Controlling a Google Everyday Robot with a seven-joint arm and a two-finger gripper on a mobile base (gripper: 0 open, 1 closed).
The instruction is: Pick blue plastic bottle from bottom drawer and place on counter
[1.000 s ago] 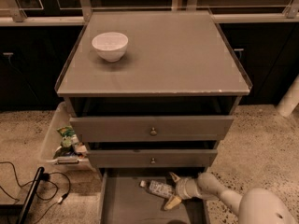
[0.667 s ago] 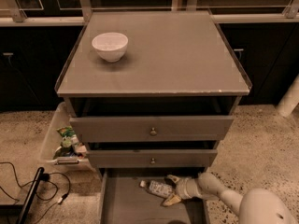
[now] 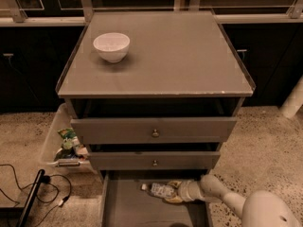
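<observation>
Edged inward, pincer [image 3: 172, 193] overlaps blue plastic bottle [image 3: 160, 189] in bottom drawer [image 3: 124, 208] — grip indiscernible.

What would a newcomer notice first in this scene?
The white arm stretched in from the lower right, with its end effector at the blue plastic bottle lying in the open bottom drawer. Next, the white bowl at the back left of the counter.

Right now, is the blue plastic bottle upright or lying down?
Lying down: the blue plastic bottle rests in the bottom drawer, cap pointing left; the gripper is at its right end.
</observation>
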